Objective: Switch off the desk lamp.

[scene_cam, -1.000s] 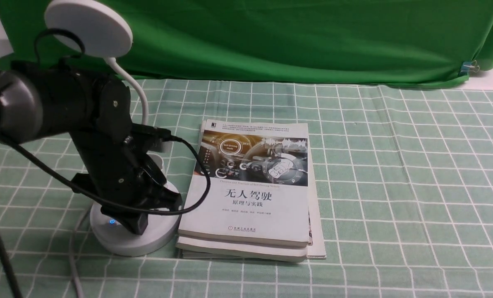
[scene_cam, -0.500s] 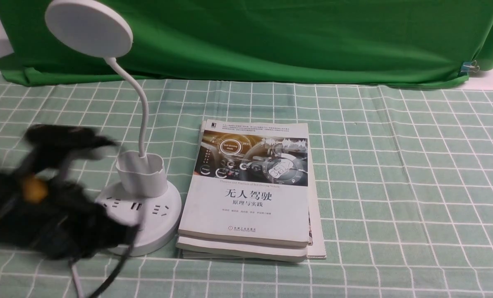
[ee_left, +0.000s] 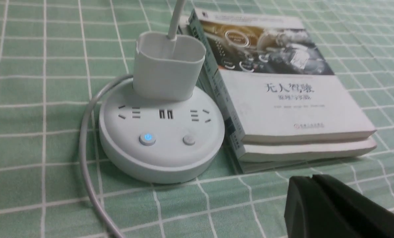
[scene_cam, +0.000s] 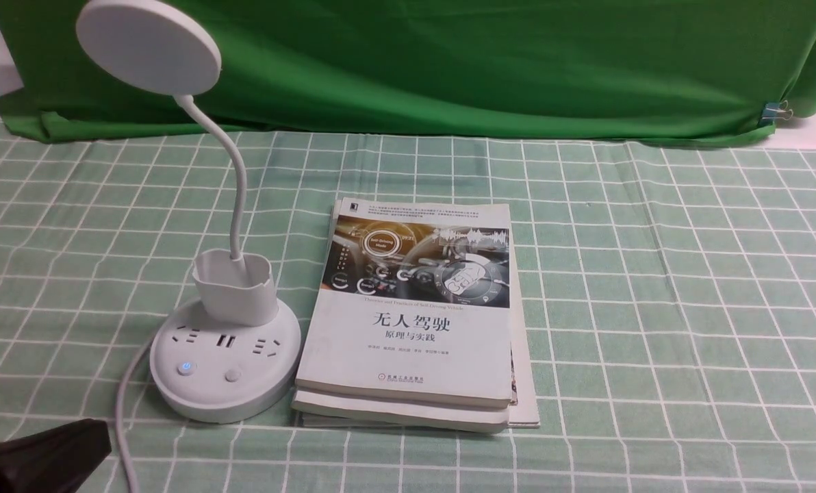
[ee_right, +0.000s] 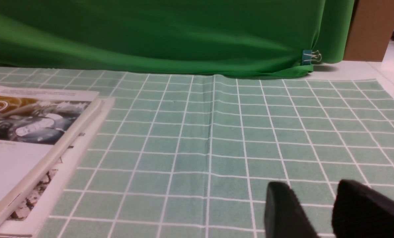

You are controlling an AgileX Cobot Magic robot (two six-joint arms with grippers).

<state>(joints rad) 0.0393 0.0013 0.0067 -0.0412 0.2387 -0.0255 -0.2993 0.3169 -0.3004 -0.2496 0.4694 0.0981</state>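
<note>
Trouble is lurking mainly at two small buttons. We are looking at the white plastic desk lamp (scene_cam: 224,370), with flat round disc head, thin neck, cup holder and round socket base. It is standing in the left half of the front view, its base just beside the stack of white paperback books (scene_cam: 415,329) on the green checked tablecloth (scene_cam: 654,274). On the base, the round button (scene_cam: 186,368) nearer the frame's left is glowing blue, while the plain grey button (scene_cam: 233,375) beside it is showing no light. From the disc we are not able to tell whether the lamp is lit.

The black left gripper (scene_cam: 86,441) is sitting in the lower left corner of the front view, near the base but apart from it. In its wrist view its fingers are pressing together on nothing. The black right gripper (ee_right: 311,198) is lying parted and empty over bare cloth, well apart from the lamp.

If a press is needed, we are judging that such close buttons are inviting a hit on the wrong one, or on both. A slanting push is risking shoving the base into the books or rocking the tall neck. The thin white cord (scene_cam: 124,411) is trailing down the lower left, right by the left gripper, so a careless move is likely to be snagging it and dragging the lamp.
</note>
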